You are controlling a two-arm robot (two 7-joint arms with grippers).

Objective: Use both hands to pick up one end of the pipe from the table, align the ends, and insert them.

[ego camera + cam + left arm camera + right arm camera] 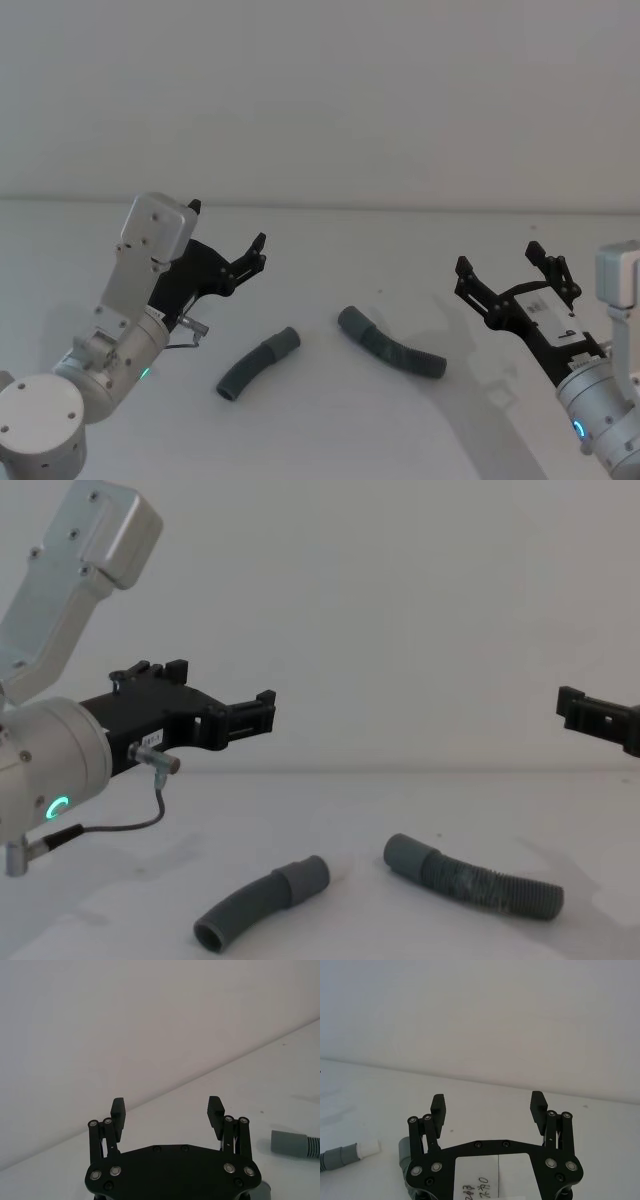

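Left claw (pixel 228 226) and right claw (pixel 498 258) both gape wide, gripping nothing, raised off the table (pixel 380 250).

The table (pixel 330 440) is matt white and smooth. At 7 o'clock in the head view, the short pipe piece (pixel 257 363) looks like ribbed, matt grey plastic with a smooth cuff; at 5 o'clock the longer piece (pixel 395 347) has a ribbed body and a smooth cuff (pixel 352 322). The left gripper (pixel 228 224) and right gripper (pixel 498 258) are matt black plastic, with shiny metal pins (pixel 229 1168).
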